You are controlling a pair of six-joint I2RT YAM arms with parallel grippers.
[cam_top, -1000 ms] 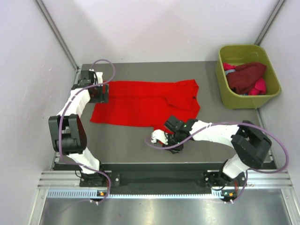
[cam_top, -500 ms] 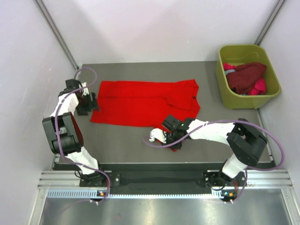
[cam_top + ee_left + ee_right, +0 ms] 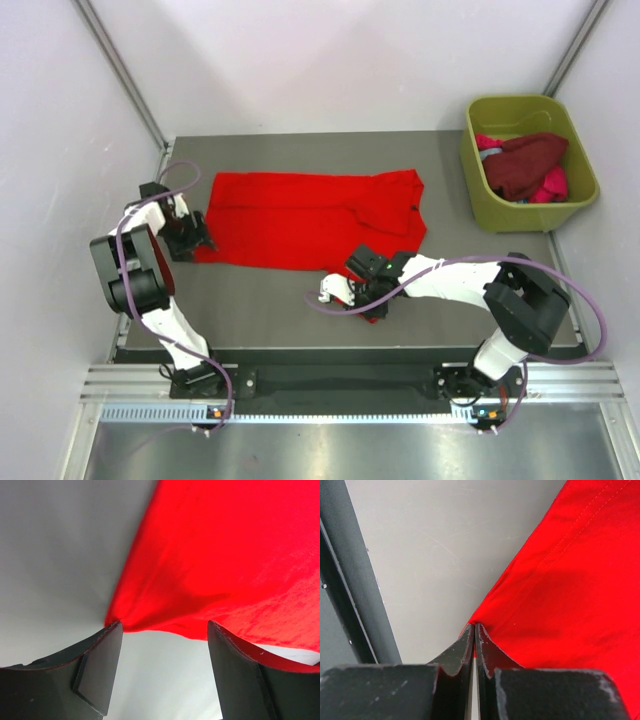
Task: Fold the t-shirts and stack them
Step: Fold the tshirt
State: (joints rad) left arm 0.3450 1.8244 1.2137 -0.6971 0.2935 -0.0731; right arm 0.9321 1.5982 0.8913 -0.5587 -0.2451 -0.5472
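Note:
A large bright red t-shirt [image 3: 310, 220] lies spread across the table. My left gripper [image 3: 197, 240] is open at the shirt's near left corner. In the left wrist view the gripper [image 3: 165, 630] straddles bare table and the shirt [image 3: 225, 555] has its corner touching the left fingertip [image 3: 112, 632]. My right gripper [image 3: 370, 308] is shut on the shirt's near right corner. The right wrist view shows the gripper [image 3: 475, 627] pinching red cloth [image 3: 570, 580]. A dark maroon t-shirt [image 3: 525, 165] and a magenta-pink one [image 3: 556, 185] lie in the tub.
An olive-green plastic tub [image 3: 490, 205] stands at the far right of the table. White walls close in the left and right sides. The table's dark near edge [image 3: 350, 580] runs close beside my right gripper.
My left gripper has moved from the shirt's far left edge down toward its near left corner. The right gripper has barely moved.

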